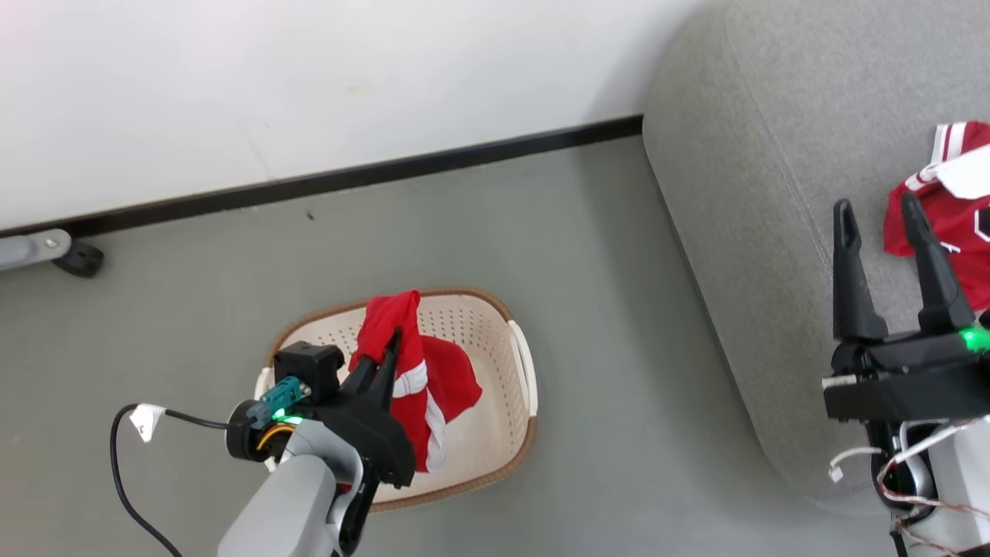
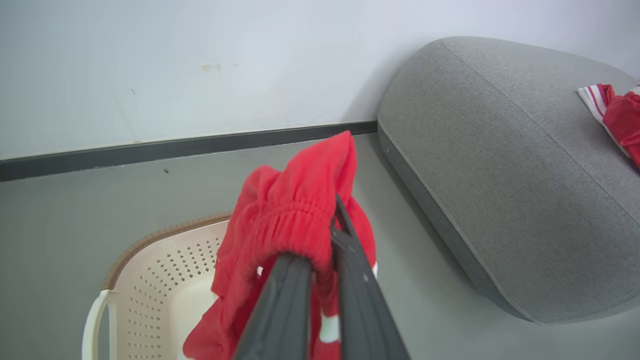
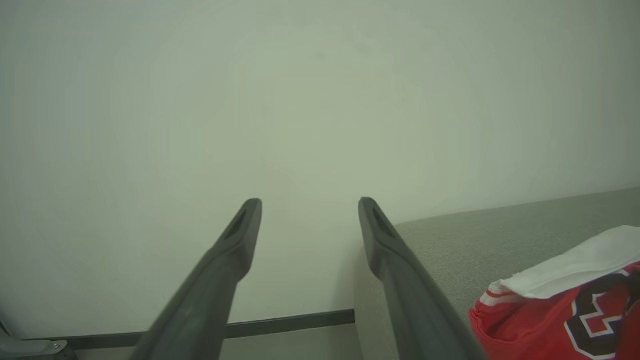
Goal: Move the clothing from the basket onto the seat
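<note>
The left gripper [image 1: 394, 340] pinches red shorts [image 1: 441, 379] above the basket [image 1: 495, 325]. Right of the basket, the right gripper [image 1: 876, 203] hangs wide and empty over the seat [image 1: 773, 155], beside a jersey [image 1: 947, 216].

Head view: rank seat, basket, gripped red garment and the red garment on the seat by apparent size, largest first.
1. Seat
2. Basket
3. Gripped red garment and red garment on the seat: alike, and the frame edge cuts off the second, so unranked.
</note>
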Robot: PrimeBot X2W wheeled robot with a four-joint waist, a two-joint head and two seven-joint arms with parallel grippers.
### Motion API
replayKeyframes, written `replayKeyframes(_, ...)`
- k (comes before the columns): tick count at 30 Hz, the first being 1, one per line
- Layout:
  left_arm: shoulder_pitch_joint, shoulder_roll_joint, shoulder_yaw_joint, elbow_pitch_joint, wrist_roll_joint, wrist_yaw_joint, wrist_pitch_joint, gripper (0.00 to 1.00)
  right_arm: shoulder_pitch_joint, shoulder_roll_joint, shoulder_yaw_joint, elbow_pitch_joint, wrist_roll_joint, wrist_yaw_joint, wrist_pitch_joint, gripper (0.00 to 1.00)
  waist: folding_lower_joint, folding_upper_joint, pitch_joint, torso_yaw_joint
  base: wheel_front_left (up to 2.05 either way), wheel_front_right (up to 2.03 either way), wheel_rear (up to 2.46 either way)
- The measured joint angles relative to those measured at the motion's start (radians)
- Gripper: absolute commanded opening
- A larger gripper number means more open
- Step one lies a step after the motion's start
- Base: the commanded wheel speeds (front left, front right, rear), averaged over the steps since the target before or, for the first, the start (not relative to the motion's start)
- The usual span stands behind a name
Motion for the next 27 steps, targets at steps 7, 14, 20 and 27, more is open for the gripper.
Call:
replayKeyframes(7,0.02,0.0,-0.021,-0.09,-0.001,0.0,-0.002,0.0,0.072,-0.011,0.035,-0.001,0.012,0.0,0.0,1.0,0.0,0.0,-0.073,0.032,0.0,0.0,0.0)
replayKeyframes(14,0.05,0.0,-0.021,-0.168,0.002,0.0,-0.006,0.0,0.138,-0.012,0.046,-0.008,0.018,0.0,0.0,1.0,0.0001,0.0,-0.136,0.064,0.0,0.0,0.0)
replayKeyframes(20,0.051,0.005,-0.008,-0.233,0.005,0.001,-0.006,0.0,0.166,-0.012,0.073,-0.011,0.018,0.0,0.0,1.0,0.0,0.0001,-0.176,0.088,0.0,0.0,0.0)
replayKeyframes(27,0.051,0.03,0.008,-0.309,0.017,0.012,-0.007,0.0,0.181,-0.029,0.113,-0.023,0.04,0.0,0.0,1.0,0.0,0.0,-0.203,0.104,0.0,0.0,0.0)
